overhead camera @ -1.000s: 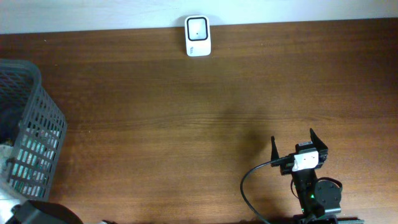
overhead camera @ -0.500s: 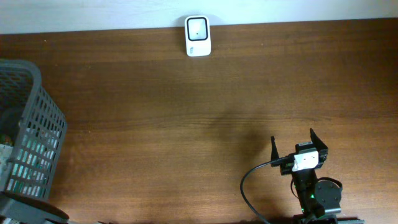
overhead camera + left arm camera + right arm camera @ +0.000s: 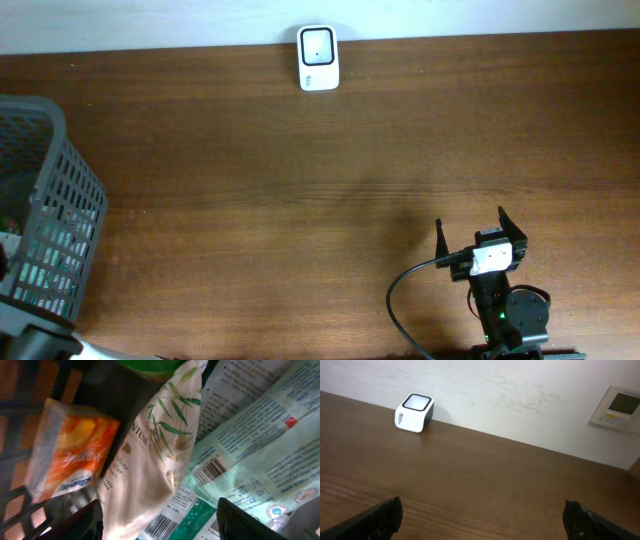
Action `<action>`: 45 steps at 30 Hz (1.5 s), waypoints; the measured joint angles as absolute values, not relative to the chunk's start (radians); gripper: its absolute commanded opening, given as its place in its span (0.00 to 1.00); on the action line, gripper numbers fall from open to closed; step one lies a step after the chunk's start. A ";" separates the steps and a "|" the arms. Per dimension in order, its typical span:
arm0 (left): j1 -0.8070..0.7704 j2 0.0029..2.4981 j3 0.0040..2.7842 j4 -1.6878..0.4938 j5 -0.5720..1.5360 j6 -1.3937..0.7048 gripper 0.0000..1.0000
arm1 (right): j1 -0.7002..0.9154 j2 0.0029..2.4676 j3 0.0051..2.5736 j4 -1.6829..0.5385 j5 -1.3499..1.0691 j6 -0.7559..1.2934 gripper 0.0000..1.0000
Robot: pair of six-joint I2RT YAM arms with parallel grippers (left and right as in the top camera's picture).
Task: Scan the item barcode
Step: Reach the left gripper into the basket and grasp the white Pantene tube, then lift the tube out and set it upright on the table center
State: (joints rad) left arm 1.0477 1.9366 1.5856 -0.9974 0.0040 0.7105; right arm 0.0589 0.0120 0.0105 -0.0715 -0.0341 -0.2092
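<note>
My left arm has slid further into the lower-left corner beside the basket. The left gripper is spread around the cream pouch. The right gripper is unchanged, wide.

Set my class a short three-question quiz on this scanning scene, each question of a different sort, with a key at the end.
1. True or false: the white scanner stands at the far edge of the table, by the wall.
2. The cream pouch in the basket is printed with: A) red stripes B) green leaves C) blue stars.
3. In a few words: what does the right gripper hold?
Key: 1 true. 2 B. 3 Nothing; it is open over bare wood.
</note>
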 measured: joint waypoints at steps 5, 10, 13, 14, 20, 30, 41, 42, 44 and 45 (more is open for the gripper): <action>1.048 2.005 1.586 -0.974 0.004 0.722 0.54 | 0.059 0.012 0.010 -0.072 -0.034 -0.209 0.98; 1.048 2.019 1.586 -0.955 0.006 0.722 0.54 | 0.059 0.012 0.010 -0.072 -0.034 -0.209 0.98; 1.048 2.039 1.586 -0.926 0.012 0.725 0.38 | 0.059 0.012 0.010 -0.072 -0.034 -0.209 0.98; 1.048 2.045 1.586 -0.919 0.012 0.726 0.24 | 0.059 0.012 0.010 -0.072 -0.034 -0.209 0.98; 1.047 2.053 1.603 -0.910 0.019 0.728 0.00 | 0.059 0.012 0.010 -0.072 -0.034 -0.209 0.98; 1.008 1.980 1.610 -1.002 0.015 0.638 0.00 | 0.059 0.012 0.010 -0.072 -0.034 -0.209 0.98; 0.949 1.533 1.607 -0.963 0.070 0.528 0.00 | 0.059 0.012 0.010 -0.072 -0.034 -0.209 0.98; 0.922 1.523 1.607 -0.958 0.080 0.525 0.00 | 0.059 0.012 0.010 -0.072 -0.034 -0.209 0.98; 0.866 1.514 1.606 -0.937 0.088 0.522 0.00 | 0.059 0.012 0.010 -0.072 -0.034 -0.210 0.98; 0.830 1.505 1.606 -0.915 0.094 0.522 0.00 | 0.059 0.012 0.010 -0.072 -0.034 -0.209 0.98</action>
State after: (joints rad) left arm 0.8303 1.5051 1.6062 -0.9150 0.0940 0.5217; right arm 0.0589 0.0120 0.0105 -0.0715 -0.0341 -0.2092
